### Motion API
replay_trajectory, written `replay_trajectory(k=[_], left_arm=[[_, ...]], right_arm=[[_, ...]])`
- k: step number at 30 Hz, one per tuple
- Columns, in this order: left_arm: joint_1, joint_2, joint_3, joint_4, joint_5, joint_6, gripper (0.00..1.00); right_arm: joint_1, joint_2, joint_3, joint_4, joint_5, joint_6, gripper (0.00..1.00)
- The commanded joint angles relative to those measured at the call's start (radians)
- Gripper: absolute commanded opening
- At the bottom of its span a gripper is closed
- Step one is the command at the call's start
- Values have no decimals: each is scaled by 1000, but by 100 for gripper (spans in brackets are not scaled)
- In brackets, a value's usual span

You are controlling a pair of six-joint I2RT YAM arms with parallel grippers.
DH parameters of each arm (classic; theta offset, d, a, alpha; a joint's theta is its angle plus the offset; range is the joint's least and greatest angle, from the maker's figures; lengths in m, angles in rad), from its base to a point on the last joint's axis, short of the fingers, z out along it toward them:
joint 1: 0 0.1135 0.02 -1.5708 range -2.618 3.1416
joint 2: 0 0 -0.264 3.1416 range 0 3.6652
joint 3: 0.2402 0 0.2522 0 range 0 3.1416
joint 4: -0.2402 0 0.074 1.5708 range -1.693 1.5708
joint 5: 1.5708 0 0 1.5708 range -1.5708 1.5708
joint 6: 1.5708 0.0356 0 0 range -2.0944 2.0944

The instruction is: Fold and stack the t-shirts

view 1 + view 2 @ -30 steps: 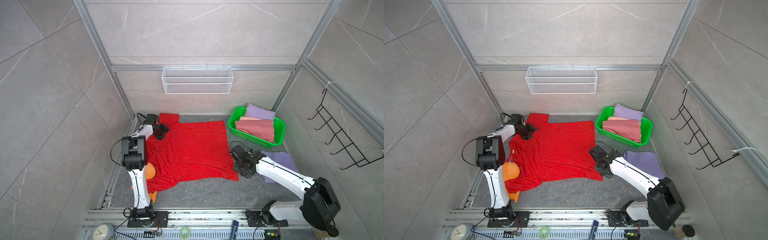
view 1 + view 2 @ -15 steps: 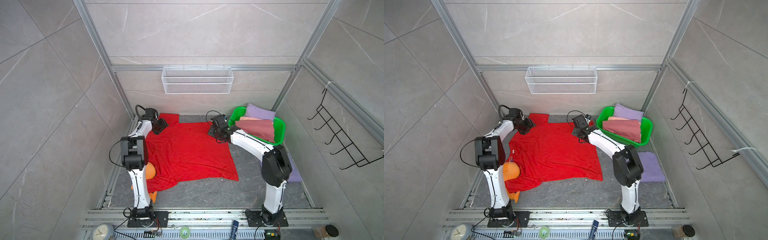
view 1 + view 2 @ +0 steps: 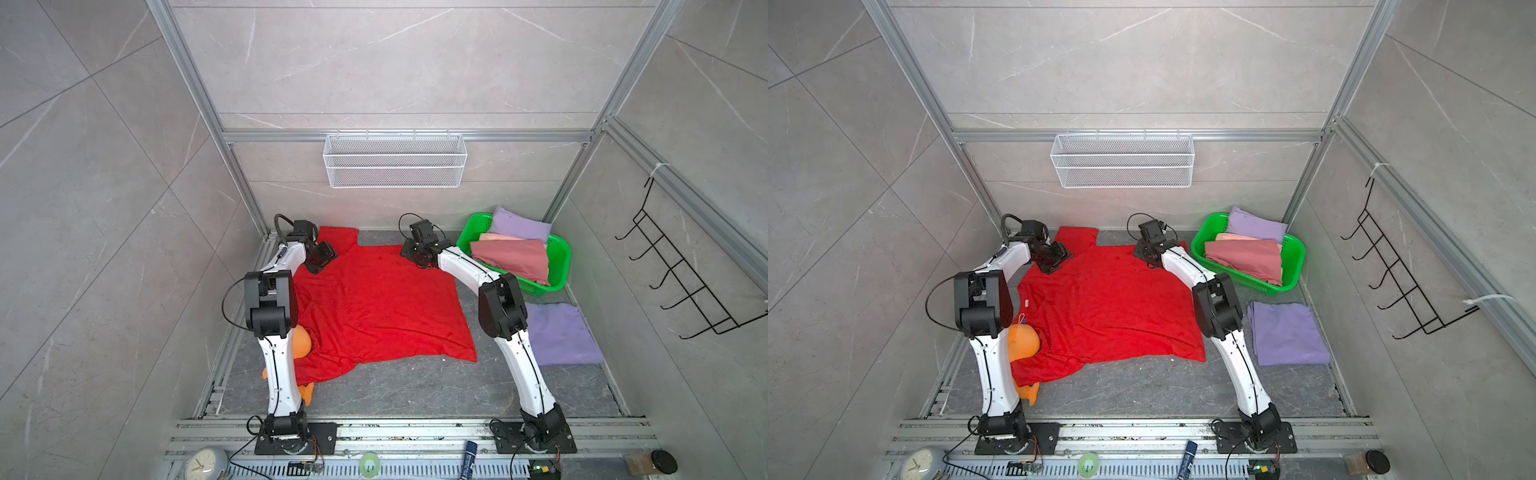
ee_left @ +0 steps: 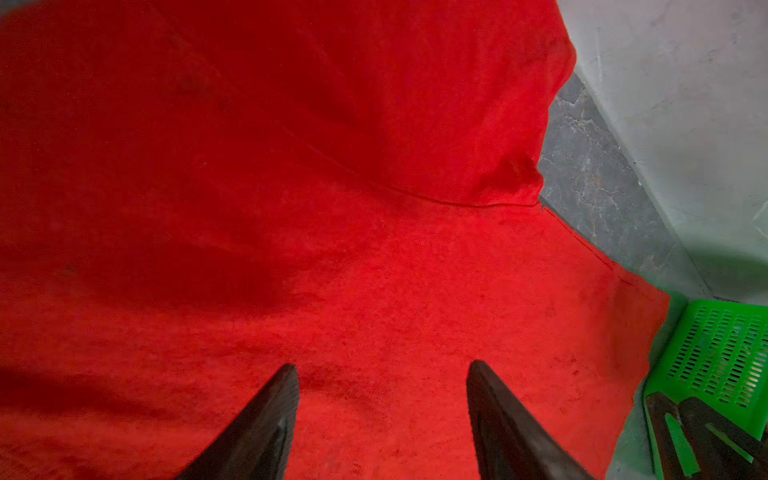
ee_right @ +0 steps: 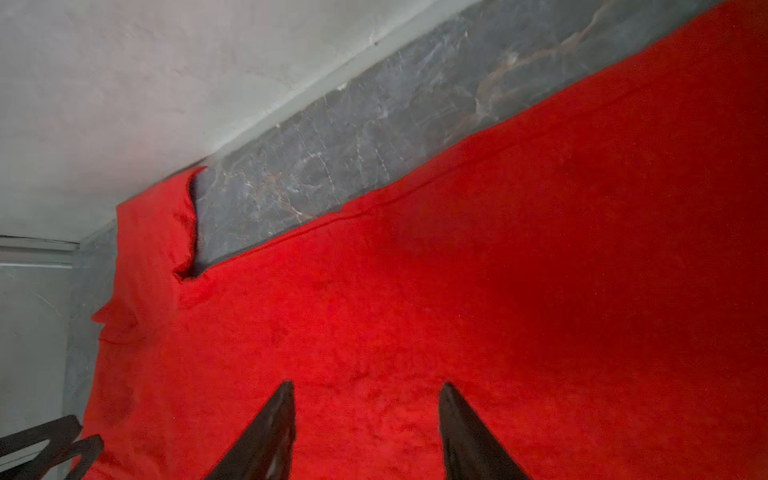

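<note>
- Room: pale grey tiled walls on an aluminium frame, with a dark grey marbled floor (image 3: 415, 395). White wire shelf (image 3: 395, 166) on the back wall, black hook rack (image 3: 702, 286) on the right wall.
- Red t-shirt (image 3: 374, 307) lies spread mid-floor, one sleeve toward the back wall.
- Folded lavender t-shirt (image 3: 561, 332) lies on the floor at right.
- Dusty rose t-shirt (image 3: 511, 257) lies in the green basket (image 3: 559, 253).
- Left gripper (image 4: 382, 365) and right gripper (image 5: 365, 383): jaws apart, nothing between them, each over the red cloth's far edge.
- Top views only: orange plush toy (image 3: 1023, 343), partly under the shirt's near-left edge.
- Left wrist only: the basket's mesh wall close up.

No legible text or labels
</note>
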Motion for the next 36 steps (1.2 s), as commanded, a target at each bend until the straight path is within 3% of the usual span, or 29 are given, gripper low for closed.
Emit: replay_trajectory(k=[1, 8, 19, 24, 29, 36], left_arm=[[15, 16, -17, -34, 0, 23, 67], [38, -35, -144, -30, 40, 24, 67], [64, -175, -356, -75, 33, 38, 66], [64, -223, -361, -115, 56, 65, 64], [64, -206, -211, -112, 79, 93, 65], [64, -1, 114, -120, 91, 73, 65]], right_arm=[[4, 30, 15, -115, -21, -1, 56], [7, -21, -68, -278, -19, -38, 56], [20, -289, -534, -167, -56, 48, 56], [32, -380, -593, -190, -39, 38, 56], [32, -383, -481, -167, 26, -9, 57], [11, -153, -83, -229, 111, 2, 58]])
